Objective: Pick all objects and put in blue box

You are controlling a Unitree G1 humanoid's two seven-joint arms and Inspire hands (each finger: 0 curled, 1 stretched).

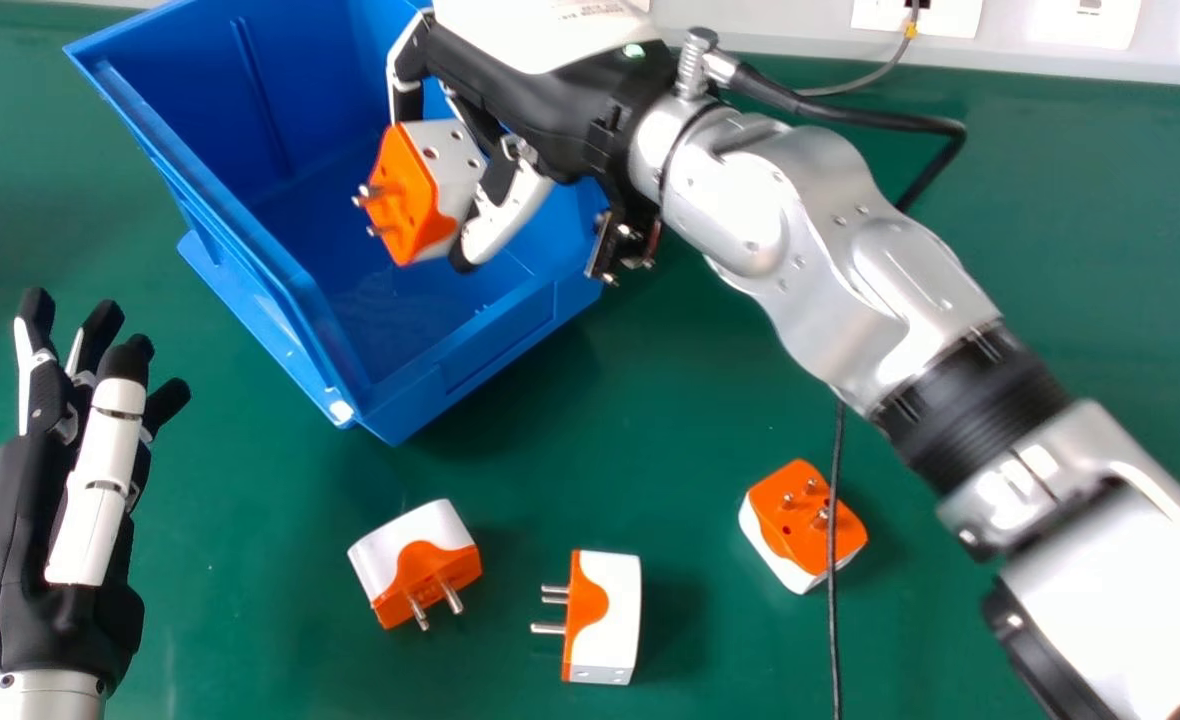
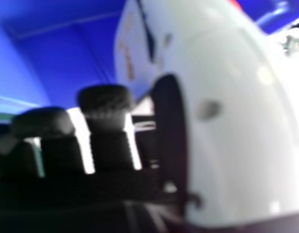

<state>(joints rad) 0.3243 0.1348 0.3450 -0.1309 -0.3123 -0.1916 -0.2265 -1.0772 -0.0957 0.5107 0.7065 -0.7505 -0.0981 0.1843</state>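
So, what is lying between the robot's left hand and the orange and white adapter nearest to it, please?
Nothing: in the head view, only a bare stretch of green table lies between the left hand and that adapter.

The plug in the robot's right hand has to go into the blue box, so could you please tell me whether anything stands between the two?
Nothing visible does: the right hand holds the plug over the open top of the box, and no rim or other plug shows between it and the floor.
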